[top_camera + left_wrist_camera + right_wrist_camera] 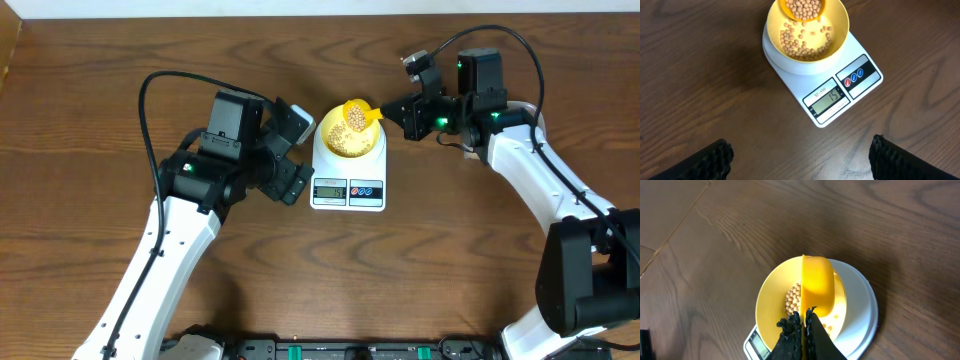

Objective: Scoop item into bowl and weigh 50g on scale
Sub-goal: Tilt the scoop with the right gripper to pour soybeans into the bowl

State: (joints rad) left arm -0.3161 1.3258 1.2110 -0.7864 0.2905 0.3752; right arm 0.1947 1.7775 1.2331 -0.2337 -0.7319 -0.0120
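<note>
Clamps the right gripper point(804, 325) tight on the handle of a yellow scoop point(817, 282) - held just over the bowl point(840, 25), loaded with beans point(802, 7). Shows more beans spread across the bowl's bottom, directly below the scoop and just ahead of that gripper. Carries the bowl on the scale point(790, 82), mid-bench point(700, 75). Hangs the left gripper point(805, 160) wide open and empty - just left of the scale, not touching it.

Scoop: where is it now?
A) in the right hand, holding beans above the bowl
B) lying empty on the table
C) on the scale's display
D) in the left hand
A: the right hand grips the scoop, which holds beans over the bowl.
</note>
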